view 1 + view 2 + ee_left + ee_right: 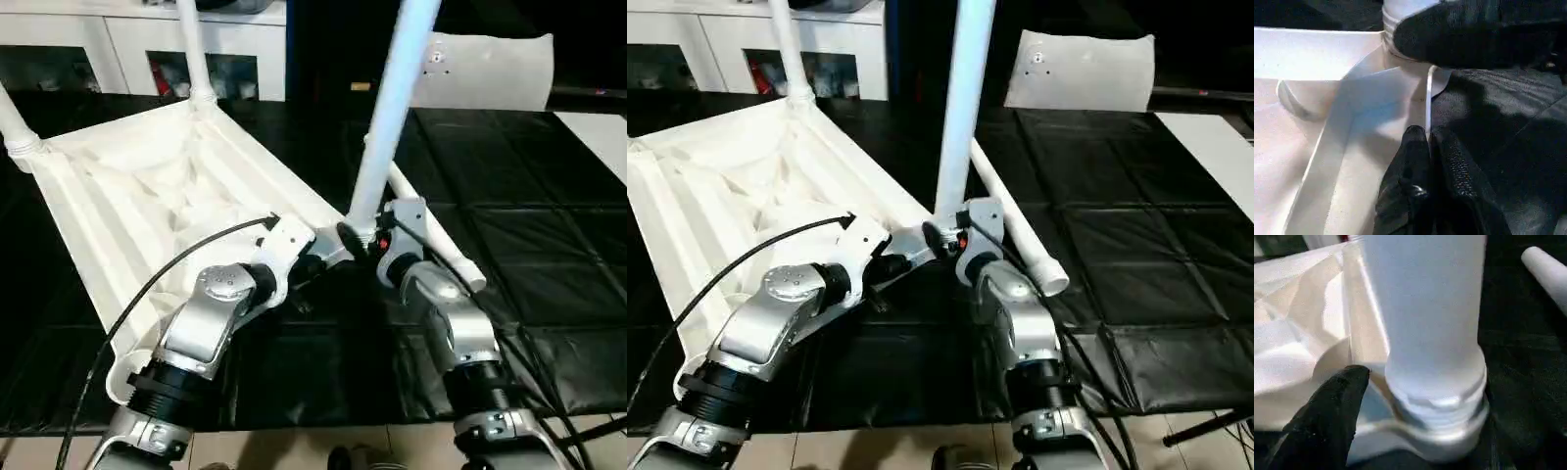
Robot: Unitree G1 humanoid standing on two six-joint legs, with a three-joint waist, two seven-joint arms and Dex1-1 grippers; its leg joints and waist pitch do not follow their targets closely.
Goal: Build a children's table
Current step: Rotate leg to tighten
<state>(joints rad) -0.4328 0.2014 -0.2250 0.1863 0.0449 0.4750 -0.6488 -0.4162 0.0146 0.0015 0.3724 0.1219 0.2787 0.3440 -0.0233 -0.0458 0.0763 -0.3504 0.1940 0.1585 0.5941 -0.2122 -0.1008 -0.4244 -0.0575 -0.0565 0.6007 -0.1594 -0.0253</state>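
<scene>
I see a big black mat on a table, and it spreads over most of the frame. On it, in the left half, lies the white tabletop, turned over so its ribs face up. A white cabinet stands along the top left edge. A white block that looks like a pillow sits at the upper right. One long white leg stands up in the middle of the frame, with its foot in the corner socket of the tabletop nearest my arms. Two more legs stand in other corners, one at the top and one at the far left edge. A fourth leg lies flat on the mat, just right of the standing one. My left gripper is clenched, and its two black fingers pinch the thin rim of the tabletop beside that near corner. My right gripper is released; its fingers are spread around the bottom of the middle leg, and the one I can see is not touching it.
</scene>
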